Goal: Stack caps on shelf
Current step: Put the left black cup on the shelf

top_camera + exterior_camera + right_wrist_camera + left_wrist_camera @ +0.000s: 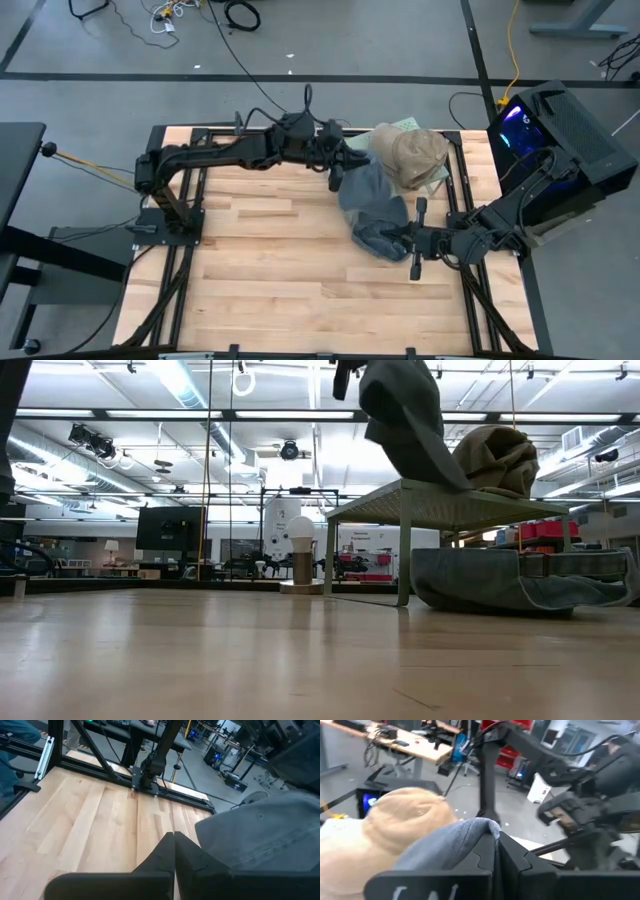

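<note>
My left gripper [336, 172] is shut on a slate blue-grey cap [368, 190], which it holds up in the air by the shelf's left end; the low view shows this cap [402, 420] above the pale green shelf [440, 508]. Tan caps [410, 152] sit piled on the shelf top, and the pile [405, 822] also shows in the left wrist view. A second blue-grey cap [510, 582] lies on the table by the shelf legs. My right gripper [174, 839] is shut, high over the table right next to the held cap. My left gripper pinches a bunched edge of the blue-grey cap [472, 827] between its two fingers, coming level from the table's left. The cap is lifted clear and hangs slack below the fingers. My right gripper is shut beside the held cap; I cannot tell whether it touches it.
A black box with blue light [560, 130] stands off the table's right far corner. Black frame rails [455, 200] run along the table edges. Bare wooden table top [270, 260] spreads to the left and near side.
</note>
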